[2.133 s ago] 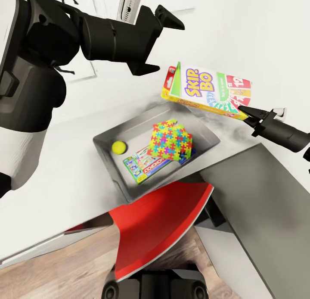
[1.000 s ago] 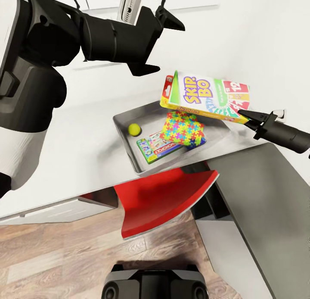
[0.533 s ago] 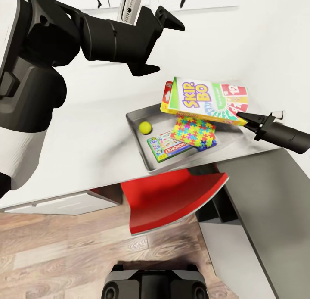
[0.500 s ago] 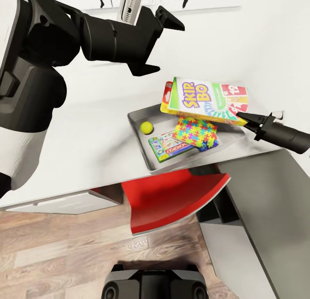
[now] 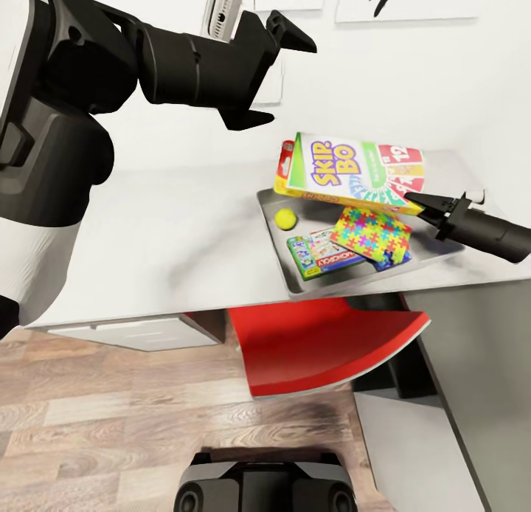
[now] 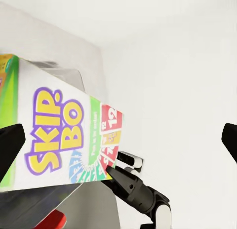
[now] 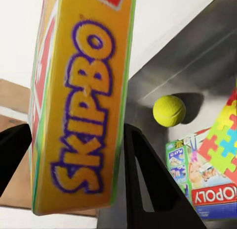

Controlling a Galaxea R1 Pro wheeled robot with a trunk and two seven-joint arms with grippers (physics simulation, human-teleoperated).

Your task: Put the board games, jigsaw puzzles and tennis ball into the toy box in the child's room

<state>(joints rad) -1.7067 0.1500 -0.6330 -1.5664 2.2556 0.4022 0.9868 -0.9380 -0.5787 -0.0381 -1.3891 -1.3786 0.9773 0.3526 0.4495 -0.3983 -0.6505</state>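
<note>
The left tool (image 5: 276, 69) is held high at the left of the head view, over the pale counter (image 5: 147, 239), its fingers spread wide with nothing between them. Further along, the toy box (image 5: 284, 235) is seen near the counter's front edge, with the tennis ball (image 5: 285, 218) lying loose by its far-left corner. Beside the ball, the Monopoly box (image 5: 324, 251) lies flat on the bin floor, and a jigsaw puzzle (image 5: 371, 234) is laid partly across it, with a blue edge peeking out underneath that cannot be identified. Above the bin's far side, the Skip-Bo box (image 5: 346, 171) is carried tilted, clear of the rim. At the right, the right tool (image 5: 420, 200) is pinched onto that box's end; in the right wrist view the yellow spine (image 7: 84, 105) is seen clamped between the two dark fingers.

The step in hand is judged to be the carrying of the held box, not yet the drop into the bin. The drop would be done best if the box were brought fully over the bin's open floor, levelled, lowered close to the jigsaw, and only then released, so that no corner is caught on the rim and the ball is not knocked out.
</note>
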